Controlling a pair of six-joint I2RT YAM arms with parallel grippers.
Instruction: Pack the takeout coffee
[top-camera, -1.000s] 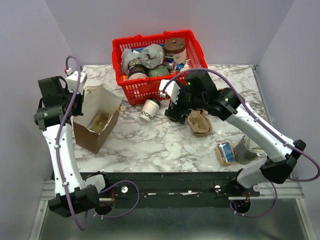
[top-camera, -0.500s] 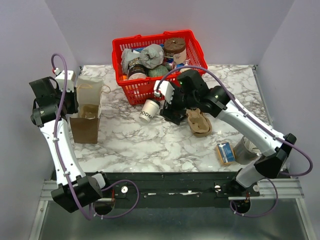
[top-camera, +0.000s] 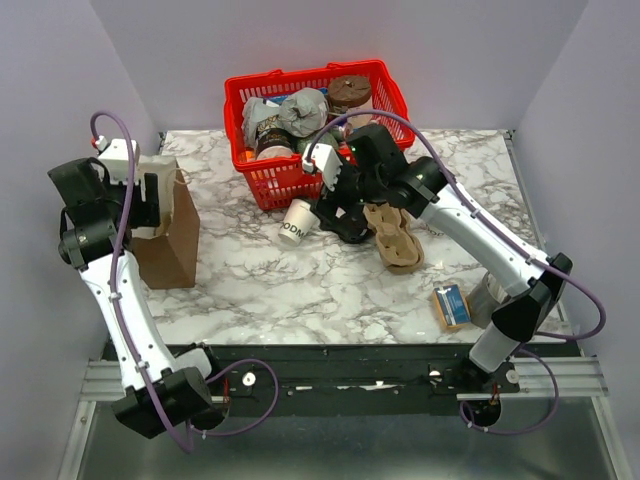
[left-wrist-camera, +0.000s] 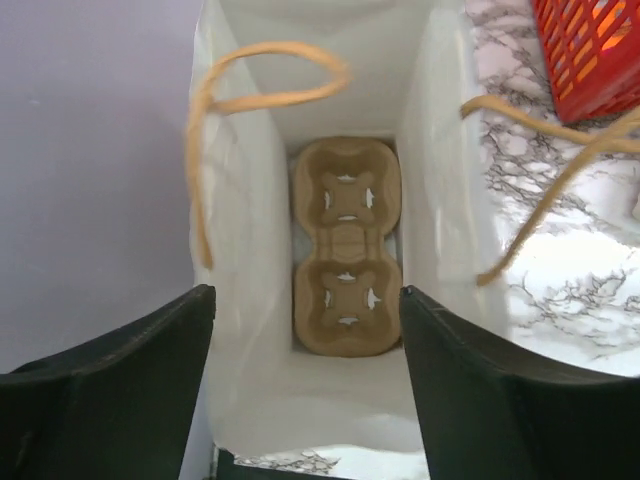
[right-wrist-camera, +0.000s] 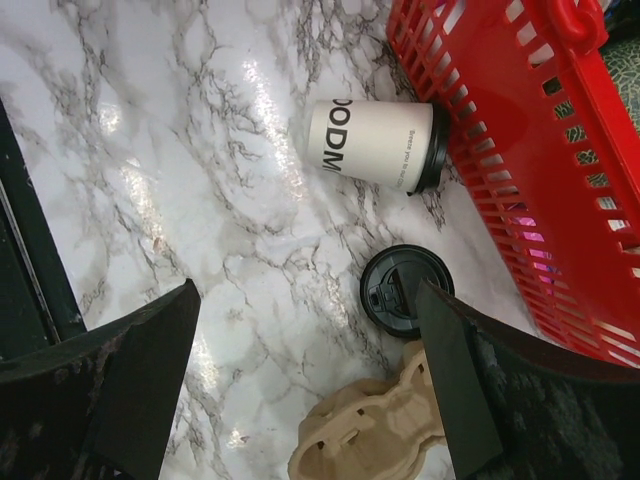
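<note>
Since takeout coffee (right-wrist-camera: 375, 145) lies sideways, reckon it's light, crushable paper: pinch mid-body gently; right end effector (right-wrist-camera: 308, 300) spread, empty.

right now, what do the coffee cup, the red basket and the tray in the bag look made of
Coffee cup: matte white paper, likely; printed side, black plastic-looking lid. Red basket: glossy moulded plastic, by its lattice walls. Tray: brown moulded pulp, by its dull pressed wells.
</note>
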